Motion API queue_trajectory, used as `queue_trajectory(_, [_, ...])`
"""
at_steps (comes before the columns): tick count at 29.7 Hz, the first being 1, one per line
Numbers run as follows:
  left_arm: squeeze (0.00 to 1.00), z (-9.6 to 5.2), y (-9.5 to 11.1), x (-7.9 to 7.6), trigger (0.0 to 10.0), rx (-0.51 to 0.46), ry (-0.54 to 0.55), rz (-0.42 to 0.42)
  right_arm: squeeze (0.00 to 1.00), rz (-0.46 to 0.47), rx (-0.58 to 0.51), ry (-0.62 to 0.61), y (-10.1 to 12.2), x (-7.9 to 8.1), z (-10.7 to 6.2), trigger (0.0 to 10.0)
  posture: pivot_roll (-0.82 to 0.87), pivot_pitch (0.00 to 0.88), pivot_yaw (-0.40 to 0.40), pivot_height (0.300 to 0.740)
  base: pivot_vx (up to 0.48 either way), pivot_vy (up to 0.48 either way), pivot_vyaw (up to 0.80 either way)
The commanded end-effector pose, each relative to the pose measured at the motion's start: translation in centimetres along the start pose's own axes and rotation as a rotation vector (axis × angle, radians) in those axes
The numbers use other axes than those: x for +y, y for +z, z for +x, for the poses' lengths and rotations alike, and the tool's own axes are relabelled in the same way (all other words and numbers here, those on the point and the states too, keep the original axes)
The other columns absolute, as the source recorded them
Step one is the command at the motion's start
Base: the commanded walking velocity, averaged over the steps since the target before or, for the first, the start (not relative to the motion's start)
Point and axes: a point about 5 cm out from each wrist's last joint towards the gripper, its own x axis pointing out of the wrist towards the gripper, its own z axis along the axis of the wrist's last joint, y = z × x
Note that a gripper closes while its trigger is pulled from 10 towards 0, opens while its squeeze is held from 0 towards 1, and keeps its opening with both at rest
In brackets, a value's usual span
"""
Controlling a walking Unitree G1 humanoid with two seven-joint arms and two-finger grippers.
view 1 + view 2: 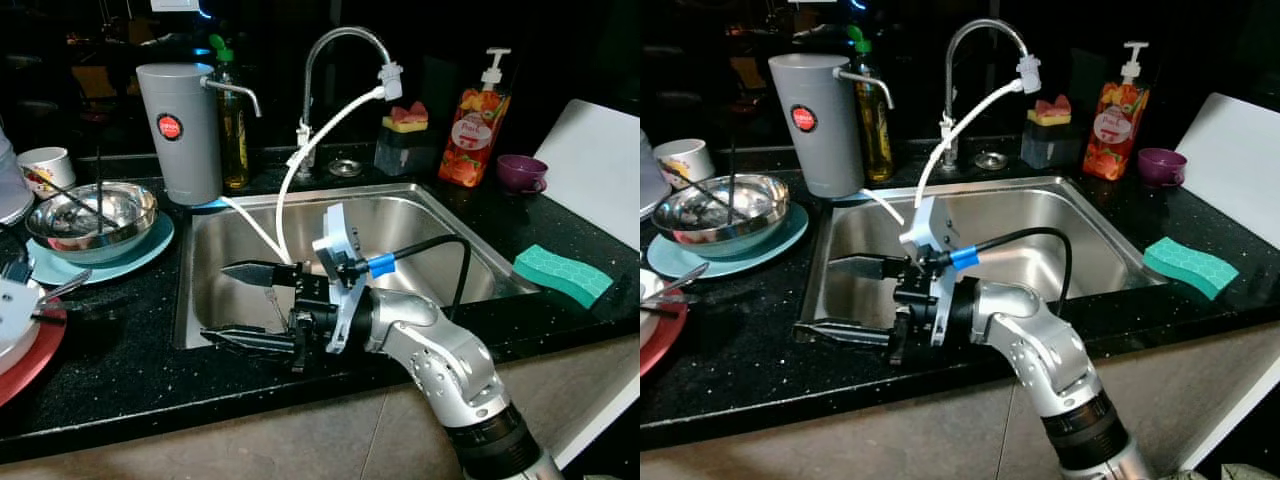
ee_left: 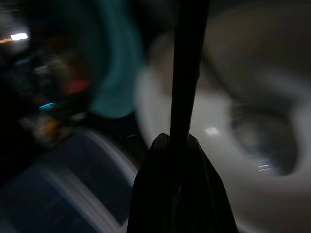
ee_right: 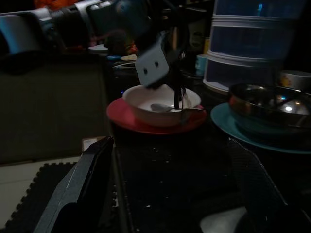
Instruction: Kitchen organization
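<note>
On the black countertop [image 1: 130,330], the step in hand looked like clearing the used dishes at 9 o'clock of the sink [image 1: 420,230]. The right claw [image 1: 215,300] lay level across the sink's front rim. Its fingers were spread apart, empty and aimed toward 9 o'clock. At that end sat a red plate [image 3: 146,124] carrying a white bowl [image 3: 146,109]. The left claw [image 2: 177,141] hung right over this bowl, pinched together on a thin black stick [image 2: 187,73] whose lower end stood inside it beside a spoon [image 3: 160,108]. The stick was thus already in the claw, and well apart from the right one. The next move probably called for a straight lift, so the stick would clear the rim without tipping the bowl or catching the spoon.
</note>
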Motion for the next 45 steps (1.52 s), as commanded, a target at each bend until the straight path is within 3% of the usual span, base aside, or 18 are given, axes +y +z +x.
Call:
queue_trajectory(1, [0.00, -0.1, -0.2, 0.2, 10.0, 0.023, 0.007, 0.002, 0.00, -0.013, -0.024, 0.001, 0.8, 0.1, 0.0, 10.0, 0.19, 0.081, -0.027, 0.740, 0.000, 0.000, 0.00])
queue_trajectory(9, [0.00, -1.0, 1.5, 3.1, 10.0, -0.024, 0.118, 0.047, 0.00, -0.026, -0.031, -0.049, 1.3, -0.5, -0.4, 10.0, 0.18, 0.077, -0.026, 0.740, 0.000, 0.000, 0.00])
queue_trajectory(16, [0.00, 0.5, 4.3, 6.0, 10.0, -0.125, 0.213, 0.101, 0.00, -0.061, -0.040, -0.121, 2.2, -1.8, -1.1, 10.0, 0.17, 0.073, -0.026, 0.740, 0.000, 0.000, 0.00])
queue_trajectory(19, [0.00, 1.9, 8.5, 9.4, 10.0, -0.267, 0.361, 0.161, 0.00, -0.081, -0.035, -0.157, 2.6, -2.3, -1.6, 10.0, 0.15, 0.078, -0.026, 0.740, 0.000, 0.000, 0.00])
queue_trajectory(21, [0.00, 2.1, 9.7, 10.3, 10.0, -0.308, 0.401, 0.166, 0.00, -0.085, -0.033, -0.164, 2.7, -2.4, -1.7, 10.0, 0.15, 0.078, -0.026, 0.740, 0.000, 0.000, 0.00])
queue_trajectory(23, [0.00, 2.1, 12.5, 12.9, 10.0, -0.401, 0.542, 0.161, 0.00, -0.103, -0.028, -0.201, 3.0, -2.8, -2.2, 10.0, 0.12, 0.086, -0.010, 0.740, 0.000, 0.000, 0.00])
queue_trajectory(25, [0.00, 2.0, 13.0, 13.4, 10.0, -0.418, 0.570, 0.153, 0.00, -0.107, -0.028, -0.209, 3.0, -2.9, -2.3, 10.0, 0.12, 0.086, -0.010, 0.740, 0.000, 0.000, 0.00])
queue_trajectory(27, [0.00, 2.1, 14.4, 14.8, 10.0, -0.493, 0.664, 0.078, 0.00, -0.129, -0.011, -0.252, 3.1, -3.4, -2.8, 10.0, 0.12, 0.092, 0.000, 0.740, 0.000, 0.000, 0.00])
queue_trajectory(28, [0.00, 2.1, 14.4, 14.8, 10.0, -0.493, 0.664, 0.078, 0.00, -0.129, -0.011, -0.252, 3.1, -3.4, -2.8, 10.0, 0.12, 0.092, 0.000, 0.740, 0.000, 0.000, 0.00])
queue_trajectory(30, [0.00, 2.4, 15.8, 16.1, 10.0, -0.581, 0.751, -0.049, 0.00, -0.165, 0.029, -0.347, 3.1, -4.4, -3.8, 10.0, 0.08, 0.104, 0.019, 0.740, 0.000, 0.000, 0.00])
queue_trajectory(32, [0.00, 2.6, 16.2, 16.5, 10.0, -0.606, 0.772, -0.091, 0.00, -0.177, 0.042, -0.384, 3.2, -4.7, -4.2, 10.0, 0.08, 0.104, 0.019, 0.740, 0.000, 0.000, 0.00])
queue_trajectory(34, [0.00, 3.9, 17.5, 17.0, 10.0, -0.736, 0.762, -0.338, 0.00, -0.209, 0.093, -0.533, 3.2, -6.2, -5.7, 10.0, 0.07, 0.109, 0.028, 0.740, 0.000, 0.000, 0.00])
queue_trajectory(35, [0.00, 3.9, 17.5, 17.0, 10.0, -0.736, 0.762, -0.338, 0.00, -0.209, 0.093, -0.533, 3.2, -6.2, -5.7, 10.0, 0.07, 0.109, 0.028, 0.740, 0.000, 0.000, 0.00])
queue_trajectory(36, [0.00, 4.6, 18.2, 17.1, 10.0, -0.782, 0.738, -0.435, 0.00, -0.222, 0.109, -0.586, 3.3, -6.6, -6.4, 10.0, 0.05, 0.114, 0.034, 0.740, 0.000, 0.000, 0.00])
queue_trajectory(38, [0.00, 6.7, 19.3, 16.6, 10.0, -0.838, 0.645, -0.669, 0.00, -0.258, 0.128, -0.701, 3.6, -7.5, -7.6, 10.0, 0.04, 0.119, 0.036, 0.740, 0.000, 0.000, 0.00])
queue_trajectory(41, [0.00, 9.8, 20.5, 15.3, 10.0, -0.835, 0.528, -0.976, 0.00, -0.315, 0.125, -0.869, 4.3, -8.7, -8.9, 10.0, 0.04, 0.127, 0.035, 0.740, 0.000, 0.000, 0.00])
queue_trajectory(44, [0.00, 11.7, 21.5, 14.0, 10.0, -0.827, 0.455, -1.161, 0.00, -0.358, 0.094, -0.963, 5.1, -9.2, -9.5, 10.0, 0.03, 0.142, 0.035, 0.740, 0.000, 0.000, 0.00])
queue_trajectory(45, [0.00, 11.7, 21.5, 14.0, 10.0, -0.827, 0.455, -1.161, 0.00, -0.358, 0.094, -0.963, 5.1, -9.2, -9.5, 10.0, 0.03, 0.142, 0.035, 0.740, 0.000, 0.000, 0.00])
